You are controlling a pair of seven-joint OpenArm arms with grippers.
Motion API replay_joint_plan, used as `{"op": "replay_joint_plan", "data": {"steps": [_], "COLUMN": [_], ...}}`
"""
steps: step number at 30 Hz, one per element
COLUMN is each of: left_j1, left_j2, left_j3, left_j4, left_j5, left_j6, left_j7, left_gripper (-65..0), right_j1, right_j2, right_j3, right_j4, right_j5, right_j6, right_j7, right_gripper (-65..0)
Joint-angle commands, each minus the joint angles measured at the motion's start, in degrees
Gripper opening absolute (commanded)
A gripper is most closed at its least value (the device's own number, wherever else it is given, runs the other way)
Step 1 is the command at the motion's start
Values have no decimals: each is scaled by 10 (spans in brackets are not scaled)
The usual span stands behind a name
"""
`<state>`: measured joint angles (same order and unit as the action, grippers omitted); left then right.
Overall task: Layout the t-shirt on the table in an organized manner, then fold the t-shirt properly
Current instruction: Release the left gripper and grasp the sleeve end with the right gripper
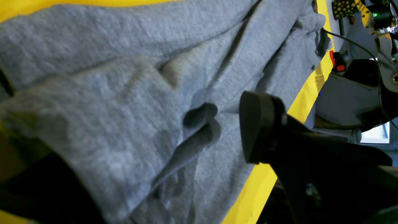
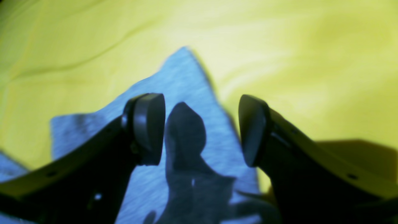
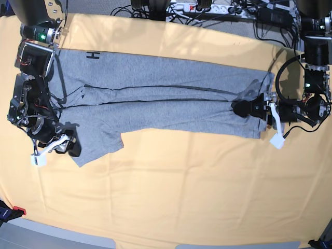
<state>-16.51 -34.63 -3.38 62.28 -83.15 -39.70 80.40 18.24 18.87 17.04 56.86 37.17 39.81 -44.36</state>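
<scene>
The t-shirt [image 3: 155, 101] is laid lengthwise across the far half of the table [image 3: 181, 197], folded into a long band with a dark crease running along its middle. Black lettering [image 3: 92, 55] is visible at the shirt's far corner on the base view's left. A sleeve [image 3: 96, 142] projects from the shirt's near edge at the same end.

The right gripper [image 3: 66, 145] is positioned at that sleeve, just beside its outer edge. In the right wrist view, its jaws are seen spread apart above a pointed flap of grey fabric [image 2: 186, 124]; nothing is clamped between them.

The left gripper [image 3: 248, 109] is positioned at the opposite end of the shirt, over bunched fabric. In the left wrist view, only one pad [image 1: 258, 124] is shown above the rumpled grey cloth [image 1: 124, 109]; the jaws are set wide, and no fabric is seen pinched.

Cables and a power strip [image 3: 199, 7] are located beyond the shirt's far edge, off the table.
</scene>
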Motion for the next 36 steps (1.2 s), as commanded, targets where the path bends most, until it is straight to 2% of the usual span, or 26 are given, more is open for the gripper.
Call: {"op": "replay_joint_plan", "data": {"steps": [1, 7, 9, 10, 14, 15, 17, 21, 26, 32, 36], "left_j1": [-11, -11, -11, -11, -11, -11, -11, -11, -11, -12, -13], "left_j2": [-12, -13, -12, -12, -13, -12, -12, -12, -12, -13, -13], "left_j3": [-5, -5, -5, -5, -5, -5, -5, -5, -5, -5, -5], "left_j4": [8, 8, 8, 8, 8, 8, 8, 8, 8, 8, 8], "left_j5": [1, 1, 1, 1, 1, 1, 1, 1, 1, 1, 1], "left_j6": [-3, -3, -3, -3, -3, -3, -3, -3, -3, -3, -3], "left_j7": [-4, -4, -4, -4, -4, -4, -4, -4, -4, -4, -4], "left_gripper": [-220, -220, -220, -220, -220, -220, -220, -220, -220, -220, -220], "right_j1": [8, 33, 44, 50, 68, 74, 82, 84, 81, 47, -5], "right_j2": [3, 3, 3, 3, 3, 3, 3, 4, 4, 4, 4], "right_j3": [-2, -2, -2, -2, -2, -2, -2, -2, -2, -2, -2], "right_j4": [2, 3, 4, 4, 4, 4, 4, 14, 61, 161, 253], "right_j5": [3, 21, 20, 20, 21, 21, 32, 101, 155, 229, 246], "right_j6": [2, 2, 2, 2, 2, 2, 2, 2, 2, 2, 2], "right_j7": [-24, -34, -34, -35, -63, -79, -108, -161, -234, -331, -356], "right_gripper": [-258, -260, -289, -338, -613, -650, -650, -650, -650, -650, -650]}}
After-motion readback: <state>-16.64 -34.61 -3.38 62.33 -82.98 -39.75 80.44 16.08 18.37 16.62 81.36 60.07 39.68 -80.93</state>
